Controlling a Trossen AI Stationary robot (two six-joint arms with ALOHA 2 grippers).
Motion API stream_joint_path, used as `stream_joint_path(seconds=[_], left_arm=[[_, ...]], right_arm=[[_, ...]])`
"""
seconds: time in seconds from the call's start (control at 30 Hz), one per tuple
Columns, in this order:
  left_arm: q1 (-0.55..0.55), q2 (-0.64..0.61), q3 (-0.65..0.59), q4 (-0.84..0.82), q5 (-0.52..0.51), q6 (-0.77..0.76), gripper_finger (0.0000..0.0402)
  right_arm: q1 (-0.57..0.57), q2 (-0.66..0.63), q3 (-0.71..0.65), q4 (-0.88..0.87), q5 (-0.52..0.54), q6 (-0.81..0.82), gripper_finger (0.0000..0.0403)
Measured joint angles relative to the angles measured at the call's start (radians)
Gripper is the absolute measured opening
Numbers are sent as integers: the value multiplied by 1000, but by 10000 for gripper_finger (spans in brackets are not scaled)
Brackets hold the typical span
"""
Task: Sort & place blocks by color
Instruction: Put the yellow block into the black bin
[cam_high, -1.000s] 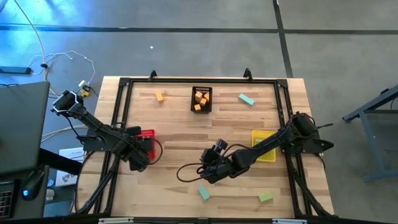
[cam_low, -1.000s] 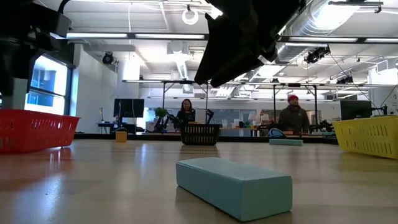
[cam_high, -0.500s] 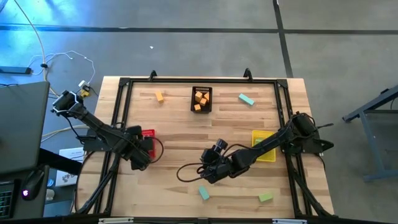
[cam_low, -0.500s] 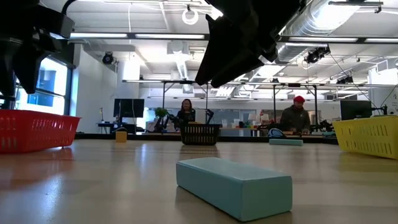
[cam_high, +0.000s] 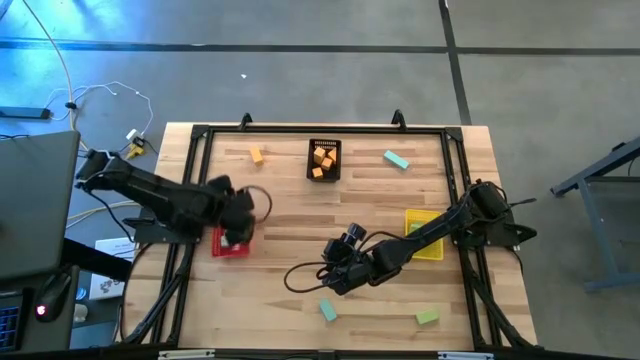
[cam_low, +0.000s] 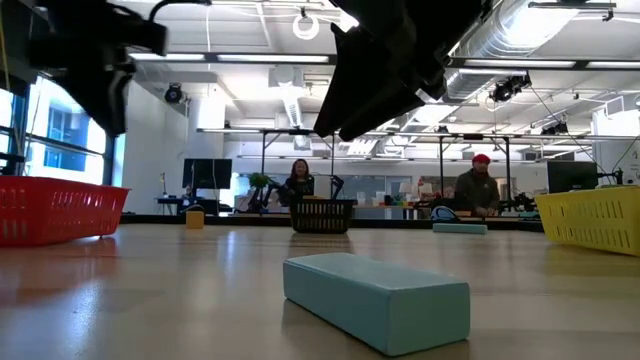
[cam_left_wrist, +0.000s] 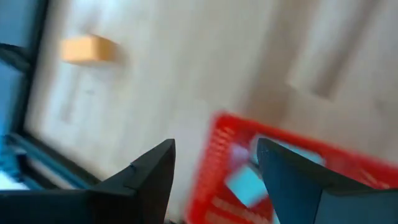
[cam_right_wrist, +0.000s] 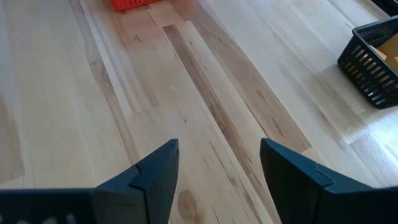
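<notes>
My left gripper hovers open above the far part of the red basket; its wrist view shows a teal block lying inside the red basket and an orange block on the wood beyond. My right gripper hangs open over bare table mid-near, pointing toward the table's left. Loose on the table lie an orange block, a teal bar, a teal bar and a green block. Orange blocks sit in the black basket.
The black basket stands at the far middle, the yellow basket right of centre under the right arm. A dark frame rims the table. In the low view the near teal bar lies below the right gripper; people sit far behind.
My left arm has swung from the near-left side of the red basket toward the far edge and a little right, rising, so that its gripper now hangs over the basket's far part. The basket stays put. The right arm has kept still.
</notes>
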Motion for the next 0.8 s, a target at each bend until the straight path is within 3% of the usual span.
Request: stream_joint_path(seconds=[0.27,0.63,0.8], left_arm=[[227,-22,95,37,-168,107,212],[516,-17,159,298,-130,256,217],[644,-16,184,365,-113,172,232]], right_arm=[[0,0,0,-1,0,0,210],[0,0,0,0,0,0,210],[0,0,0,0,0,0,210]])
